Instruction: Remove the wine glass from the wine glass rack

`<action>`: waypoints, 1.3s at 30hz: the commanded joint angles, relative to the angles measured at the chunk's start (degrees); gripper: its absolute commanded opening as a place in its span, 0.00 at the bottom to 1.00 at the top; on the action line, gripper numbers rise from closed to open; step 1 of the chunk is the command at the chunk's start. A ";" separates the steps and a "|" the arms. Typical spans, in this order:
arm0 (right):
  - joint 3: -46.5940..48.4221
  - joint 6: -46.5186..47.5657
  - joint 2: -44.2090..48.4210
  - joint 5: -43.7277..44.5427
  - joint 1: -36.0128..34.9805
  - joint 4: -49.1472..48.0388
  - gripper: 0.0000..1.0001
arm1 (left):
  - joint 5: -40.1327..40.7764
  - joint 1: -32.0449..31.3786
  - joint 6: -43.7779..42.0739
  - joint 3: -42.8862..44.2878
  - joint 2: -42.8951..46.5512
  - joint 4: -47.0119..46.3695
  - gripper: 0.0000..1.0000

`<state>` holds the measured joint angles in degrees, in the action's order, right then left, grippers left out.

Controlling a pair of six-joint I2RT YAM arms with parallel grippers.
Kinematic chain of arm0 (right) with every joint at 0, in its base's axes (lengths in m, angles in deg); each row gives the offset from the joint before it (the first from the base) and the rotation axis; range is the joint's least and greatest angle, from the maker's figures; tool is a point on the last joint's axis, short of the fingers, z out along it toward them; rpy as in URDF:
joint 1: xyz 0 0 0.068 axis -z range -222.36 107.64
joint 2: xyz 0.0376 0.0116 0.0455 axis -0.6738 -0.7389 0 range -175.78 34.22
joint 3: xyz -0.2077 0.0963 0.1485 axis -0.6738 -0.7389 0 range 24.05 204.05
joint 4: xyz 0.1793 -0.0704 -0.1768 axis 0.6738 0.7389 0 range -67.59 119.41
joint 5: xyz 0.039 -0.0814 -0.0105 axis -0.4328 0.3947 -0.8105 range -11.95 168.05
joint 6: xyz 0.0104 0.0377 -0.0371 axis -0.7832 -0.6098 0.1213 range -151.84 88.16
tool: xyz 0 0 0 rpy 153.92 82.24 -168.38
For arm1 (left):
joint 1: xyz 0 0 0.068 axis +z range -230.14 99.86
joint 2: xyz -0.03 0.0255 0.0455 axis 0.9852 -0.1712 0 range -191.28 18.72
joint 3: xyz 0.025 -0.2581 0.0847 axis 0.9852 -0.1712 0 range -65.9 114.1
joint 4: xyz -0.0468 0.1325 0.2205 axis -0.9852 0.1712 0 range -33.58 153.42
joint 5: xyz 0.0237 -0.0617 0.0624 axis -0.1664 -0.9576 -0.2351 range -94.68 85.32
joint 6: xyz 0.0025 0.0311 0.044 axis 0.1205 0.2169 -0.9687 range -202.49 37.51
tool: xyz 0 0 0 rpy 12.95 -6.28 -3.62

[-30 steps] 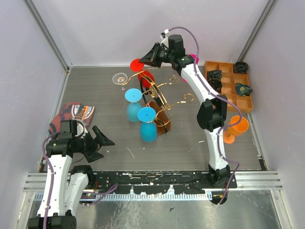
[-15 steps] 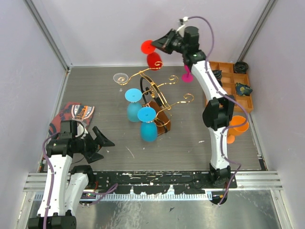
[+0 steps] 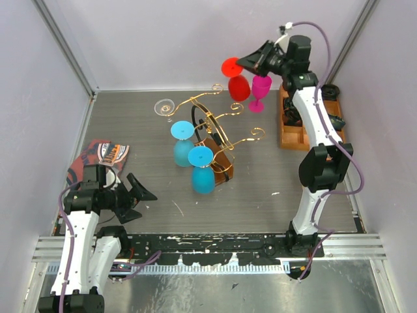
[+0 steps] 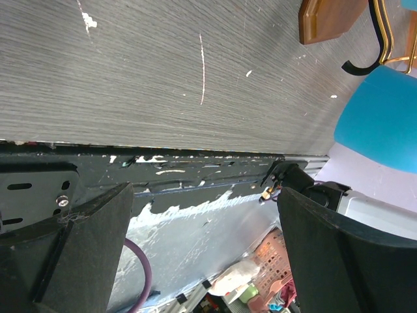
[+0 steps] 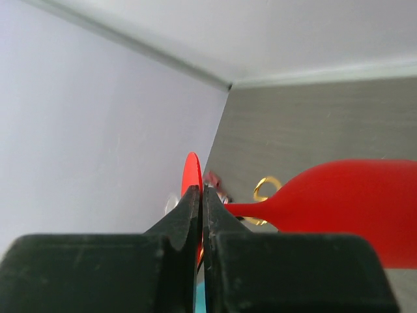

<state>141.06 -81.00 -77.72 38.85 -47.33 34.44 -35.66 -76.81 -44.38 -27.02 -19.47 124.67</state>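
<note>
The gold wire wine glass rack (image 3: pixel 215 134) stands mid-table on its brown wooden base, with two blue wine glasses (image 3: pixel 202 171) hanging from it. My right gripper (image 3: pixel 244 65) is shut on the foot of a red wine glass (image 3: pixel 238 87), held in the air to the right of and behind the rack, clear of its arms. In the right wrist view my gripper (image 5: pixel 201 195) pinches the red glass's foot (image 5: pixel 190 176); its bowl (image 5: pixel 352 202) points right. My left gripper (image 3: pixel 144 195) is open and empty near the front left.
A pink wine glass (image 3: pixel 260 90) stands at the back right beside the orange compartment tray (image 3: pixel 291 134). A clear glass (image 3: pixel 164 107) hangs from the back left arm of the rack. A patterned cloth (image 3: pixel 104 155) lies at left. Purple walls enclose the table.
My right gripper has lifted the red wine glass off the rack's back arm and carried it up and to the right. The left arm has not moved.
</note>
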 commanded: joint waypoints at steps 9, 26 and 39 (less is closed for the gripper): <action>-1.66 4.48 -0.24 -5.97 -8.48 4.55 0.01 | -2.06 0.03 -0.41 -1.30 0.30 0.22 0.98; 15.84 -6.92 -17.12 -4.68 -16.89 -5.50 0.01 | -2.23 0.01 -0.67 -3.10 0.12 -0.72 0.98; 19.84 -10.34 -19.96 -2.94 -17.75 -10.86 0.01 | -2.26 0.06 -0.75 -2.84 -0.26 -0.69 0.98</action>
<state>158.81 -90.58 -99.99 34.52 -65.30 29.70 -36.12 -76.81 -44.53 -29.69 -19.78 124.45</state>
